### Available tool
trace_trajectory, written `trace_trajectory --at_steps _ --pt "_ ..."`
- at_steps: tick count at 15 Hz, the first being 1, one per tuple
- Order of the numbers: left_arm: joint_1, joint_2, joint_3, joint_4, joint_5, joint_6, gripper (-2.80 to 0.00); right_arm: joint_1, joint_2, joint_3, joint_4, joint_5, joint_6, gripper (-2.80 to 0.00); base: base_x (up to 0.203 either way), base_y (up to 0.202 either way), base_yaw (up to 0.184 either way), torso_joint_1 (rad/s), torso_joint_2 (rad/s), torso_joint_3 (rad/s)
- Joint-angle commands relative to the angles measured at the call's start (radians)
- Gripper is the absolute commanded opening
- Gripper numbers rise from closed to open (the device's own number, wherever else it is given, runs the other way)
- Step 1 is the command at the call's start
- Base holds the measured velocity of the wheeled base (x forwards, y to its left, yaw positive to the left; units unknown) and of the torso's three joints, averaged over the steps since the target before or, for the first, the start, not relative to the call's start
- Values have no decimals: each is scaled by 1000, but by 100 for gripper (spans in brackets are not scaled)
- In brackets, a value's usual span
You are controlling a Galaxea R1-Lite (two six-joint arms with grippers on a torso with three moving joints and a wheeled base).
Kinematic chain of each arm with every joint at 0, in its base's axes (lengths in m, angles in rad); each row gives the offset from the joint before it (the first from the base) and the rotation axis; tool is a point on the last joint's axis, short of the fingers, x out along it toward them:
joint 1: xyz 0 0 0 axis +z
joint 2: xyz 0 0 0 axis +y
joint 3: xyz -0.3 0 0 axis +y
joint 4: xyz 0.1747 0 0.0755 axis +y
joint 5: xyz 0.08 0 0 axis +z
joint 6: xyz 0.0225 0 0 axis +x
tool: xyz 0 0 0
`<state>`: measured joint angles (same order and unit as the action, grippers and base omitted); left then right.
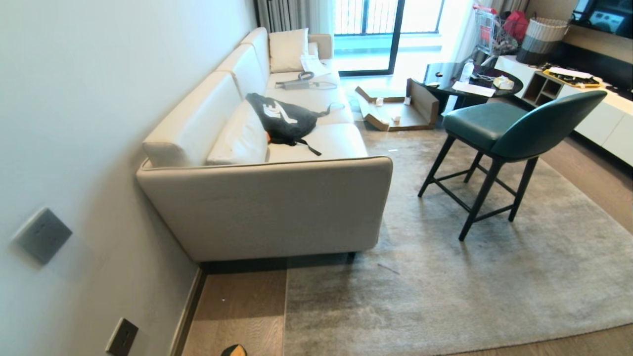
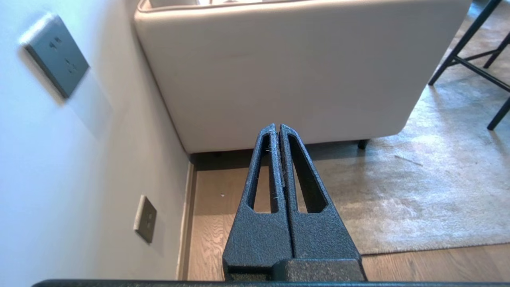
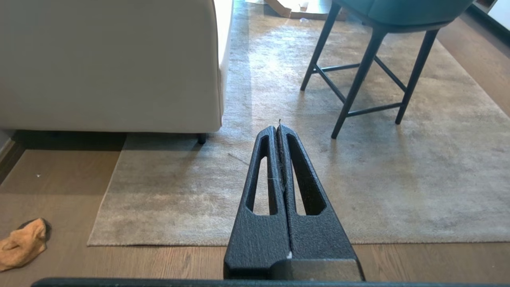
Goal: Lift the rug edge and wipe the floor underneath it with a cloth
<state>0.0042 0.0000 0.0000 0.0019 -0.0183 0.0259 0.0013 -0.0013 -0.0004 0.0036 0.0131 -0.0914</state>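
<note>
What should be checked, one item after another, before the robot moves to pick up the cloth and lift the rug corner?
1. The cloth lies free on the floor, beside the rug corner: ok.
2. The rug edge lies flat, nothing standing on the near corner: ok.
3. The left gripper is shut and empty: not ok for grasping, it must open first.
4. The right gripper is shut and empty: not ok, same.
5. The chair stands on the rug away from the near corner: ok.
6. Dirt under the rug: cannot tell.
</note>
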Motion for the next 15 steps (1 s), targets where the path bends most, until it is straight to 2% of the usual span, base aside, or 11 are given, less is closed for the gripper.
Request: trace_trajectory --at_steps 1,15 --pt "0 0 0 0 0 0 -280 0 1 0 -1 2 -4 -280 0 0 0 158 -491 -364" --pt "0 0 0 0 0 -1 -280 0 1 0 -1 2 7 -280 0 0 0 194 -539 -350"
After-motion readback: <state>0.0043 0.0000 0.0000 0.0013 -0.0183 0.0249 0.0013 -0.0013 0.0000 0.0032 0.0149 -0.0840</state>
